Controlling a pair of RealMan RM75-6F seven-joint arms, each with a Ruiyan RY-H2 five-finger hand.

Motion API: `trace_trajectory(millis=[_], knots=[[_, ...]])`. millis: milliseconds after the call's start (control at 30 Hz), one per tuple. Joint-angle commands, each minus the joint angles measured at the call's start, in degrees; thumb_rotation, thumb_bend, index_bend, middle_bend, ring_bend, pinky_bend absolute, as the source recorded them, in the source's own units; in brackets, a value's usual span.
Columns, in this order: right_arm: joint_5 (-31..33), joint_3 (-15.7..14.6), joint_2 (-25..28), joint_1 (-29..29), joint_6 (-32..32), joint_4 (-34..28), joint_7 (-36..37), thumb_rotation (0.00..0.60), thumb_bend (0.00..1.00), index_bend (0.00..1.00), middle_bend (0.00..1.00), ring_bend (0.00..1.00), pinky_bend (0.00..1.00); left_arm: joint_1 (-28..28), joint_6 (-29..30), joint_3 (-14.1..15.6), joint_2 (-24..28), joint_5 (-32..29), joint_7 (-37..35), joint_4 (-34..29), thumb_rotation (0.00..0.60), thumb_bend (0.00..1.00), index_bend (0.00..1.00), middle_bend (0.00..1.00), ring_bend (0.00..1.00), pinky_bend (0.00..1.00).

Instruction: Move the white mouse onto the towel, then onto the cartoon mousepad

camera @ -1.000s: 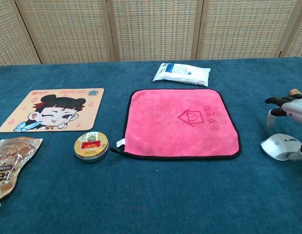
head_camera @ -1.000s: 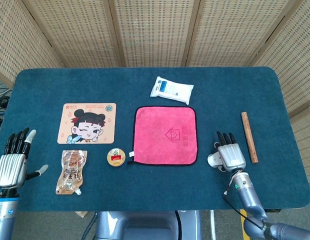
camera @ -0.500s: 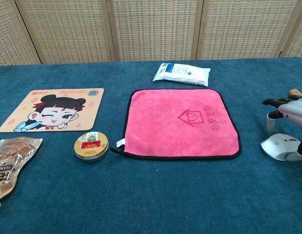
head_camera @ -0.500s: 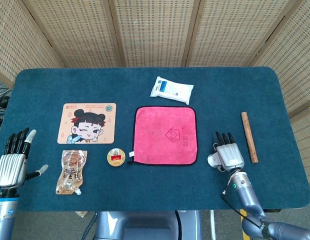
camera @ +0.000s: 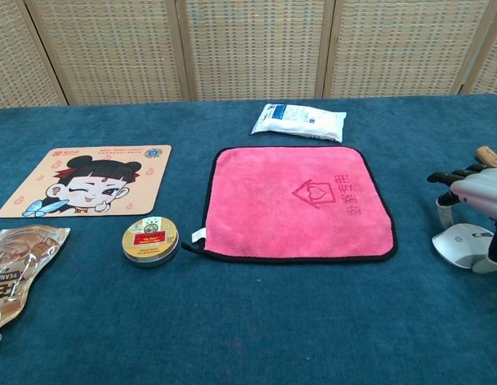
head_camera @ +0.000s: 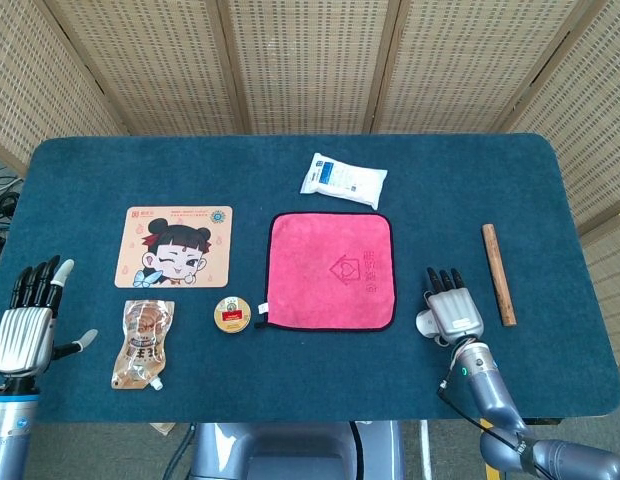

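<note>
White mouse (camera: pixel 466 245) sits on the blue table (head_camera: pixel 290 370) just right of the pink towel (head_camera: pixel 331 270), not on it yet, so neither placement is done. My right hand (head_camera: pixel 453 308) is draped over the mouse, fingers pointing away from me and reaching past its far side; chest view shows the thumb down at the mouse's near right side, but I can't tell if it's actually clamped or just resting. Risk one: if I lift with only top contact, the smooth shell slips out and drops short of the towel, or lands on its black edge and tips. Risk two: dragging instead of lifting would catch that edge and bunch the cloth. Wooden stick (head_camera: pixel 498 273), further right of the towel, is near enough for a stray outward swing to knock it. Later leg goes to the cartoon mousepad (head_camera: pixel 174 246), left of the towel; the round tin (head_camera: pixel 232 315) off the towel's lower-left corner sits near that route. Left hand (head_camera: pixel 26 322), far left of the towel, hovers with fingers apart, holding nothing. Head view hides most of the mouse under the hand; chest view shows its body and the thumb, but misses the left hand.
</note>
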Motion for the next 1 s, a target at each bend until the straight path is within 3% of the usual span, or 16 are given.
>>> trace_trajectory(millis=[33,633,1000], knots=[[0.52,-0.27,-0.16,0.35,0.16,-0.16,-0.41,0.600,0.09,0.42,0.02,0.00,0.00,-0.01,-0.04,0.05,-0.01,0.04,0.00,0.05,0.600,0.00,0.00,0.00,0.00,0.00],[-0.37,-1.29,0.21,1.16,2.88,-1.56,-1.25,0.600,0.10,0.60,0.08,0.00,0.00,0.00,0.02,0.15,0.09,0.26,-0.30,-0.08,0.600,0.00,0.00,0.00,0.00,0.00],[-7.07,-1.49,-1.13,1.07,6.82,-0.80,0.65,0.600,0.10,0.68,0.12,0.00,0.00,0.04,0.00,0.21,0.34,0.37,-0.86,-0.28,0.600,0.00,0.00,0.00,0.00,0.00]])
